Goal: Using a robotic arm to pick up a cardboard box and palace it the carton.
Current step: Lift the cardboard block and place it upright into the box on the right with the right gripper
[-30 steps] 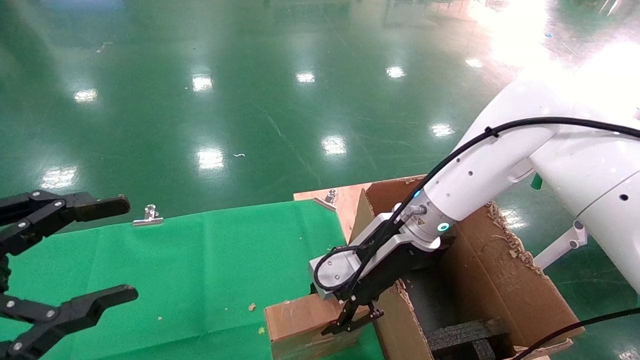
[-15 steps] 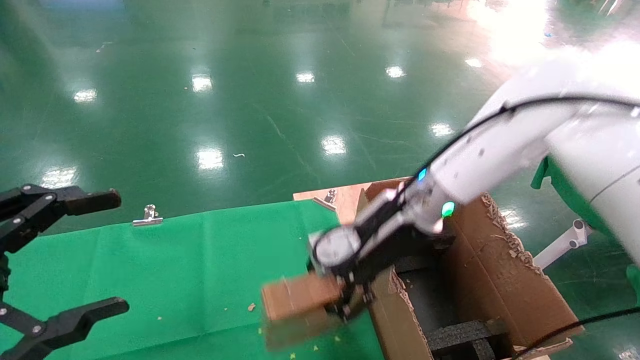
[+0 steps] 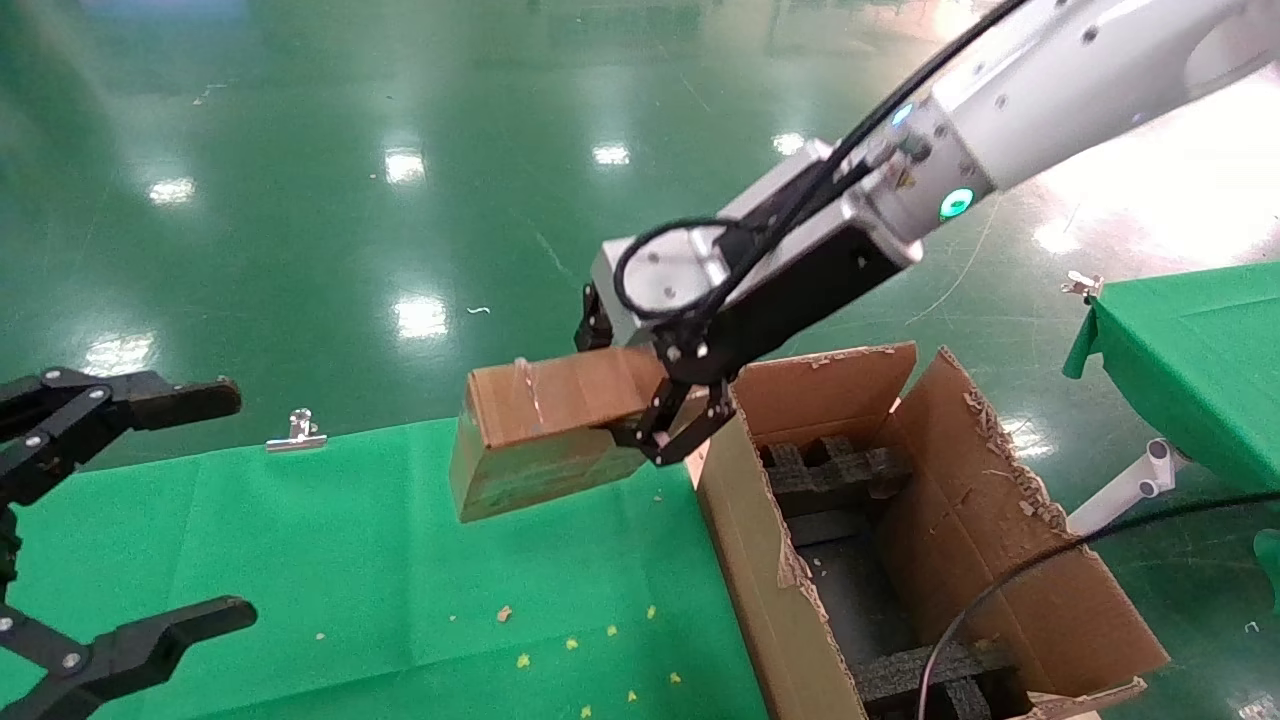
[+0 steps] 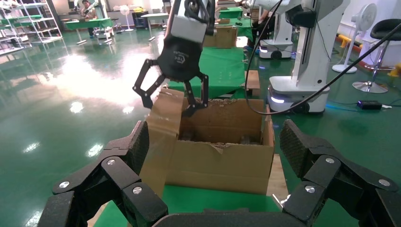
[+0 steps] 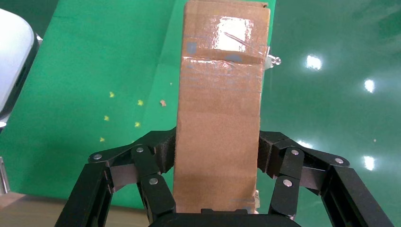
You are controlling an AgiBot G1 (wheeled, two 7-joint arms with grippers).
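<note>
My right gripper (image 3: 640, 405), on the white robotic arm (image 3: 1010, 90), is shut on the small brown cardboard box (image 3: 535, 430) and holds it in the air above the green cloth, just left of the carton's far-left corner. In the right wrist view the box (image 5: 220, 109) sits clamped between both black pads. The big carton (image 3: 1000, 560) stands open at the right, with ragged flaps and black foam inserts (image 3: 825, 465) inside. It also shows in the left wrist view (image 4: 222, 161), with the box (image 4: 163, 137) beside it. My left gripper (image 3: 150, 510) hangs open and empty at the far left.
A green cloth (image 3: 350, 560) covers the table, with small crumbs near its front. A metal clip (image 3: 297, 430) holds the cloth's far edge. A second green-covered table (image 3: 1190, 340) stands at the right. A black cable (image 3: 1000, 600) crosses the carton's near end.
My right gripper has lifted the cardboard box off the table, up and away from me. The carton's far flaps and foam are now uncovered. The left gripper has stayed put.
</note>
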